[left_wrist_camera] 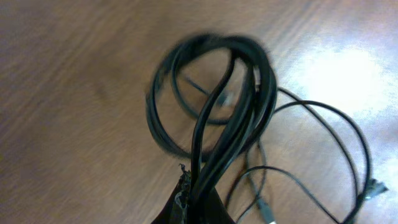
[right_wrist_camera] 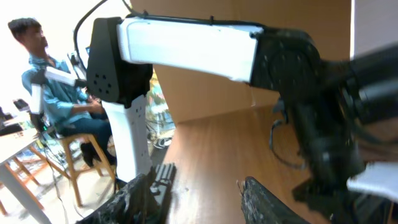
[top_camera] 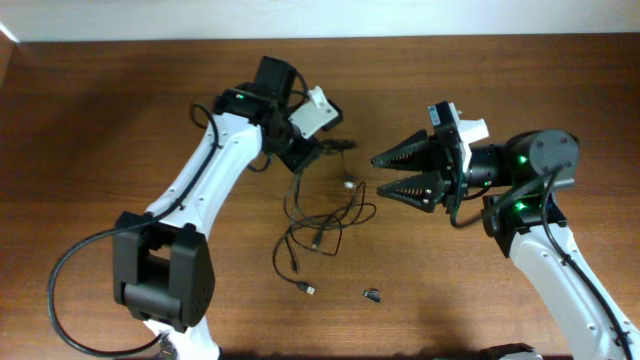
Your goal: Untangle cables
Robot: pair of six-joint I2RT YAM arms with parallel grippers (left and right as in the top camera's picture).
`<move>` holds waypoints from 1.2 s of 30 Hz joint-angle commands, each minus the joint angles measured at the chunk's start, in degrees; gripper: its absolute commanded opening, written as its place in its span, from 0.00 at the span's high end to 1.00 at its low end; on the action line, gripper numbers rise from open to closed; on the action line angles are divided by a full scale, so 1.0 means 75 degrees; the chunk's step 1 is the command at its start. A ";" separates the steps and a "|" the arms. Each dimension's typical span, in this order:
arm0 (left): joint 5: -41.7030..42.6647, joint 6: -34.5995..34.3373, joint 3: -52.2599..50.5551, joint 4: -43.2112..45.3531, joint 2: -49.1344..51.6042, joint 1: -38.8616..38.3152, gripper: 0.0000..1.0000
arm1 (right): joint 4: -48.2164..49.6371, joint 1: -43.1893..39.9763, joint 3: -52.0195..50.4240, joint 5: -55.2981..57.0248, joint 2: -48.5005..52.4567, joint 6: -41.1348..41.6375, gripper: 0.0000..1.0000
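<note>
Claws from overhead: left claw (top_camera: 312, 143) sits at the upper end of the tangle, clamped on the cables (top_camera: 322, 215); right claw (top_camera: 378, 174) lies level above the desk (top_camera: 120, 100), fingers spread apart, tips pointing toward the tangle, touching nothing.
Cables from overhead: thin black strands run down from the left claw and sprawl in loose loops on the desk between the two arms; one metal-tipped plug (top_camera: 308, 289) lies at the lower end.
Loose item: stubby piece (top_camera: 371, 294), small and dark, on the desk just right of that plug, apart from the strands.
Left wrist view: left claw (left_wrist_camera: 193, 208) at the bottom edge, closed on a bunch of strands; cables (left_wrist_camera: 211, 93) rise from it into a blurred coil, with thinner strands trailing right over the desk (left_wrist_camera: 74, 74).
Right wrist view: right claw (right_wrist_camera: 199, 202) with fingers (right_wrist_camera: 134, 199) wide apart and nothing between them; left arm (right_wrist_camera: 186, 46) fills the view beyond; seated person (right_wrist_camera: 37, 74) at far left.
</note>
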 commanded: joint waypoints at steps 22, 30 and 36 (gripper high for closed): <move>0.2311 0.1294 0.0286 0.0283 -0.1941 -0.0289 1.00 | -0.3284 0.0044 0.0087 0.4447 -0.0003 0.5686 0.54; 0.1055 0.1291 0.0283 0.0516 -0.1938 -0.0338 1.00 | -0.3453 0.0044 0.0087 0.4197 -0.0003 0.5890 0.39; 0.0283 0.1288 0.0248 0.0530 -0.1932 -0.0338 1.00 | -0.3255 0.0044 0.0087 0.4025 -0.0006 0.6059 0.35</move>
